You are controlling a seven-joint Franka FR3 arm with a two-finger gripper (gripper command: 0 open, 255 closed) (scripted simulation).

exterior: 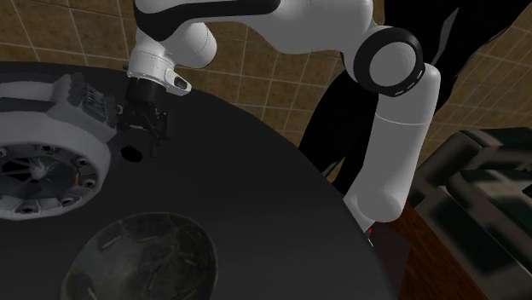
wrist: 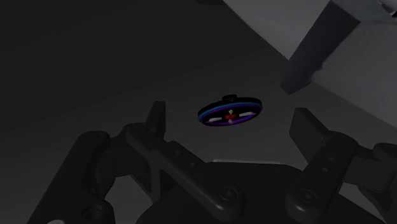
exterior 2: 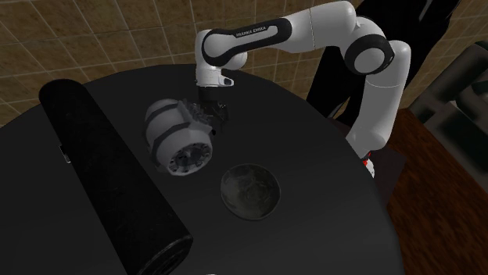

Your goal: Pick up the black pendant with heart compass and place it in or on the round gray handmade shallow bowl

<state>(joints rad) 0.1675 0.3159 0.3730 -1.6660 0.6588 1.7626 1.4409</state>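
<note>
Tan tiling all round, and in the middle a round black tabletop (exterior: 256, 213). On it, a small dark pendant (wrist: 230, 113), lying flat, ringed in blue and purple with a red-and-white mark at centre, close beside a bulky white-and-grey machine part (exterior: 43, 162). Directly over it, the end effector (wrist: 230, 119), pointed down, wide open and holding nothing, one finger either side of the pendant and touching neither edge. Poised this way, most likely, to straddle the disc before closing. Well apart, nearer the shoulder view's bottom edge, the shallow grey bowl (exterior: 145, 251), empty and upright, ready as the drop spot. Judged early in the task: descent and grasp not yet done. Worth care with so thin a disc, apt to slip, and with the machine part so near one finger.
</note>
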